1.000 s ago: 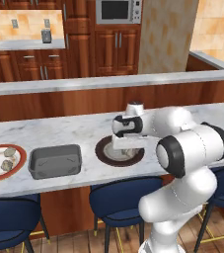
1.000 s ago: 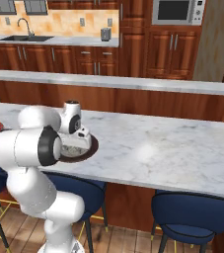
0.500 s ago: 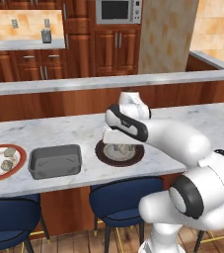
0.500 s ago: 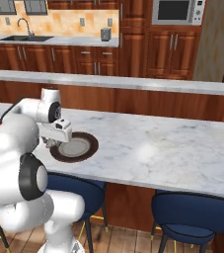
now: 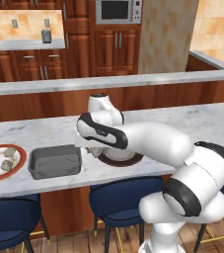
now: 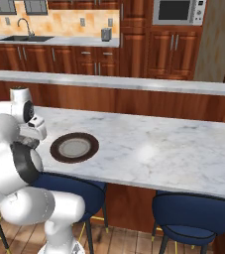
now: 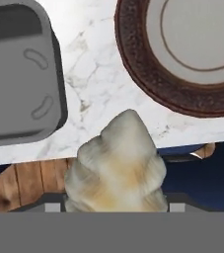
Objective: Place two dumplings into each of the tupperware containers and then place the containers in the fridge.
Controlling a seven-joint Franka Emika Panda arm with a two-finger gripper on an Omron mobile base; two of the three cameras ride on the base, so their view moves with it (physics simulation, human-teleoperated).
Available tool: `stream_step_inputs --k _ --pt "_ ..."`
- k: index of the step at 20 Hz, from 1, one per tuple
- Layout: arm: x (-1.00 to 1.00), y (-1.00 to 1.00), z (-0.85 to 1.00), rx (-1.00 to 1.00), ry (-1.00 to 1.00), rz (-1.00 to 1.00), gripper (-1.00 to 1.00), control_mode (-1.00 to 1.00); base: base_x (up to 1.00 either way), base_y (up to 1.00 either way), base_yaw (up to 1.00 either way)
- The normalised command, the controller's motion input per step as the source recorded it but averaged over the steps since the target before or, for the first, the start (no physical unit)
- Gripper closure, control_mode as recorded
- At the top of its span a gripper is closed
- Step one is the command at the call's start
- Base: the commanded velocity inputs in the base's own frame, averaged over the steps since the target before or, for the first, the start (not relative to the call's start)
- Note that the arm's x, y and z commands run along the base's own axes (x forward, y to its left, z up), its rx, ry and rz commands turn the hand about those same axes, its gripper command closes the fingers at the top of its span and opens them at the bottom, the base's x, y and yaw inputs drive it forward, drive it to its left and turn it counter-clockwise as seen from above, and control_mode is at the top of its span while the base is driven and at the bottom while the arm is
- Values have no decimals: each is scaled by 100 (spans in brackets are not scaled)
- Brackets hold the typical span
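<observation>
The arm is stretched low over the counter, gripper point(image 7: 116, 210) clamped on a dumpling point(image 7: 116, 170); dark grey container point(image 7: 19, 74) at 10 o'clock.

Brown-rimmed plate point(image 6: 74, 147) on marble counter point(image 6: 158, 149); red-rimmed plate point(image 5: 19, 165) left; blue stools point(image 6: 193, 213) below

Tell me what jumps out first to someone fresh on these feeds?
In the hand view, a pale lumpy dumpling held at the gripper, above the counter edge between the dark grey container and the brown-rimmed plate. Then the white arm stretched over the marble counter, with a red-rimmed plate of dumplings at far left.
</observation>
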Motion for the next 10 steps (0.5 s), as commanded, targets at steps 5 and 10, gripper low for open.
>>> stream_step_inputs --k 5,10 --pt "59 71 -1 0 -5 4 100 -100 0 0 0" --pt "62 44 -25 0 0 11 100 -100 0 0 0"
